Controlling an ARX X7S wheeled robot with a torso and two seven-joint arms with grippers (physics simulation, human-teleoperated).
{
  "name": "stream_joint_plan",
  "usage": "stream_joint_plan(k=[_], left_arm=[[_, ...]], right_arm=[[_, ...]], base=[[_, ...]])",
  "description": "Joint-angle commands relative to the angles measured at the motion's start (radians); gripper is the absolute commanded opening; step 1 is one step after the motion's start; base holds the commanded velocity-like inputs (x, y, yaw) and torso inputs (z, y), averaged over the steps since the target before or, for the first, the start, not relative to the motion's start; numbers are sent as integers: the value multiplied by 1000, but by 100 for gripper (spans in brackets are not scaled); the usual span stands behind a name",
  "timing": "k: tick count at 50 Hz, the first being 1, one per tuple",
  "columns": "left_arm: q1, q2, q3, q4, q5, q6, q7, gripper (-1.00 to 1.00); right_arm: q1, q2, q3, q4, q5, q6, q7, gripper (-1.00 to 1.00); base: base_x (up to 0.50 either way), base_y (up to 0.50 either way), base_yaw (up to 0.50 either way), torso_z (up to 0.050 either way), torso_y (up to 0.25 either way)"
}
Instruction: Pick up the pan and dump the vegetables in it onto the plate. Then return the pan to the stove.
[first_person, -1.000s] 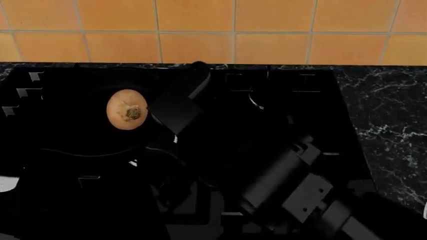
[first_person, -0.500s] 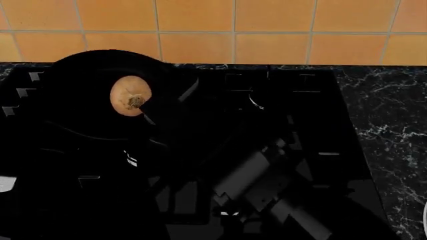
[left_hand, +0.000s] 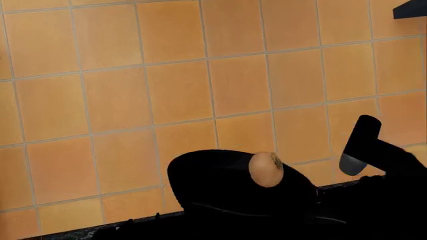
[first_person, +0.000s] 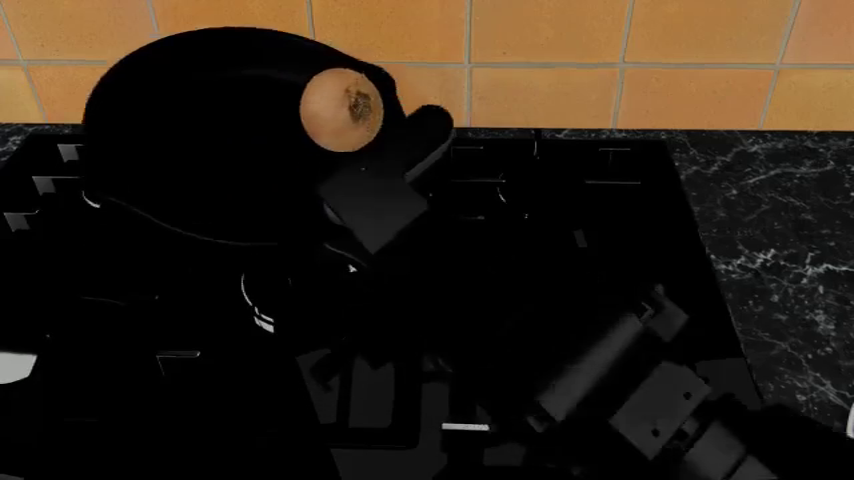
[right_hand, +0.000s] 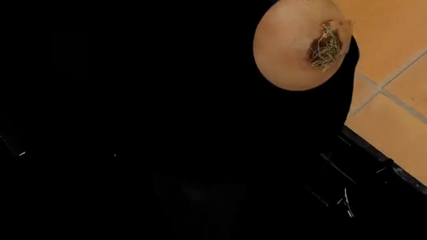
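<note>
Lifting step: the pan (first_person: 200, 130) was up in the air, above the stove (first_person: 587, 230), tipped toward the tiled wall (first_person: 601, 60).
Pan: black, round and wide. It looked stiff and heavy, with the weight far out from the handle.
Onion: the onion (first_person: 342, 109) sat inside the pan at its right edge, touching the rim. It was round and smooth, so it would likely roll fast when the pan tips.
Right pincer: the right pincer (first_person: 387, 205) was at the pan's handle side. It was all black on black, so I could not tell if it was pinching the handle.
Left pincer: not seen in any view.
Plate: not seen; a bit of white at the right edge of the head view could not be made out.
Where to hold: the long handle, close to the pan bowl, looked like the best place, so the pan would not twist.
What could go wrong: the onion might roll out early and land on the stove or the dark stone worktop (first_person: 774, 230).
</note>
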Motion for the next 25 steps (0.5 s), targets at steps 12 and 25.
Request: stream_joint_plan(k=[12,25], left_arm=[[31,-3,3,-9,21,30,3,100],[28,-2,9,-9,24,31,2,100]], right_arm=[[17,214,203,-414,104,109,277,-100],[-1,281,249,-545,190,169,378,-100]], base=[[0,0,0,0,1],[-332,-349,0,0,2]])
